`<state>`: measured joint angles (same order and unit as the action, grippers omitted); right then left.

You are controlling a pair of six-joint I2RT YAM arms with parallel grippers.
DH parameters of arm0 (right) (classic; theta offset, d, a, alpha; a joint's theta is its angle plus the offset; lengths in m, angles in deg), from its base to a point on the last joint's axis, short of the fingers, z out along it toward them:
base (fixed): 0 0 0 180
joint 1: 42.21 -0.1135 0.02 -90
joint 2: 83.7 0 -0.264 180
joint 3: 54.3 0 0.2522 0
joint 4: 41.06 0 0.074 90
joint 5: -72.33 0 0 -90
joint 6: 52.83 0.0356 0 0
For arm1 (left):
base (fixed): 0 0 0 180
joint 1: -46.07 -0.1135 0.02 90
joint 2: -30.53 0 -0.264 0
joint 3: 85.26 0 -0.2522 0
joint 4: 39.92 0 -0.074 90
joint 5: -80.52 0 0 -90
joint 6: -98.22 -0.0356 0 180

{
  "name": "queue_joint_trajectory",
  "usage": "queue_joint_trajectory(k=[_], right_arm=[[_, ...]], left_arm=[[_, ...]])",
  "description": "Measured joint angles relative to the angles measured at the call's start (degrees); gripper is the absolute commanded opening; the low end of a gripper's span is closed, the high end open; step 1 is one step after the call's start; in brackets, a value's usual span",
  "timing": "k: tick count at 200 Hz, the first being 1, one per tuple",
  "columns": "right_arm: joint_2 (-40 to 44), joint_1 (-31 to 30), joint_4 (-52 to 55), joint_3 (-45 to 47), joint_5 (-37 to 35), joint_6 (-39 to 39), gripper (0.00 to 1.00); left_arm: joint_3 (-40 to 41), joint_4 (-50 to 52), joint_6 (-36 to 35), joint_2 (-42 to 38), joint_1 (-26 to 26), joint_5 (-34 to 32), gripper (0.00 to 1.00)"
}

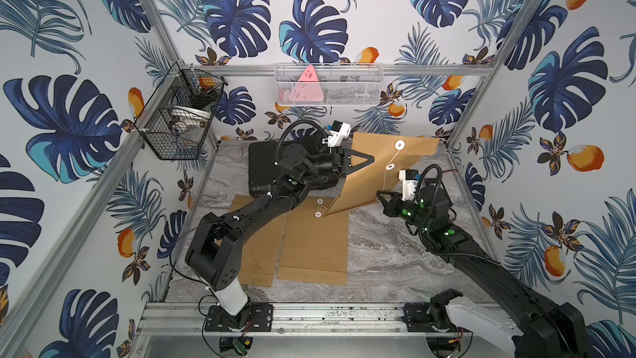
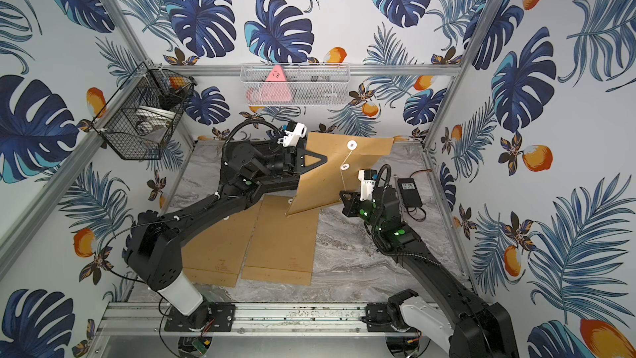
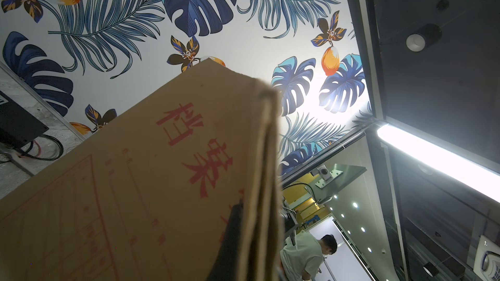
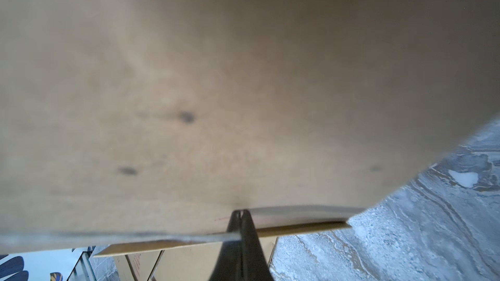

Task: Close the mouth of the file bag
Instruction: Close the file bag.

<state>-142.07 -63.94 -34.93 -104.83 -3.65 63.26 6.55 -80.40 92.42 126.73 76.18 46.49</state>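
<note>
- At the far left, a black wire basket [image 1: 175, 115] of square mesh hung on the aluminium frame.
- Two flat kraft bags [image 1: 315, 246], matt brown and rectangular, lay side by side on the grey veined marble table [image 1: 395, 256], partly under the left arm.
- On the back rail hung a white mesh basket [image 1: 328, 84], long and narrow, with a pink triangular piece [image 1: 308, 86] inside.
- The left gripper [image 1: 371, 159], with black triangular side plates, was clenched on the edge of the file bag [image 1: 364, 187]. In the left wrist view one dark finger [image 3: 231, 228] pressed on the layered paper edge, beside red printed characters.
- The file bag was lifted and tilted above the back middle of the table, between both grippers; its lower corner reached down to the flat bags.
- Two white round discs [image 1: 399, 145] sat on its plain brown face, and a thin white string [image 1: 385, 180] ran straight down from them.
- The right gripper [image 1: 378, 195] was pinched shut on the end of this string, at the lower edge of the bag; in the right wrist view its tips [image 4: 238, 213] met there.
- In a top view, a black rectangular adapter [image 2: 409, 191] lay beside the right arm.
</note>
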Motion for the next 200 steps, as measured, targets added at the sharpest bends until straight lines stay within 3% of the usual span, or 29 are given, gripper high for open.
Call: queue_joint_trajectory(k=[128,200], right_arm=[[2.0,0.8,6.0,-3.5,-7.5,-3.0,0.0],[2.8,0.9,6.9,-4.0,-8.4,-3.0,0.0]], left_arm=[[2.1,-0.1,0.0,-2.4,-2.7,1.0,0.0],[2.9,0.3,-0.2,-3.8,-2.8,1.2,0.0]])
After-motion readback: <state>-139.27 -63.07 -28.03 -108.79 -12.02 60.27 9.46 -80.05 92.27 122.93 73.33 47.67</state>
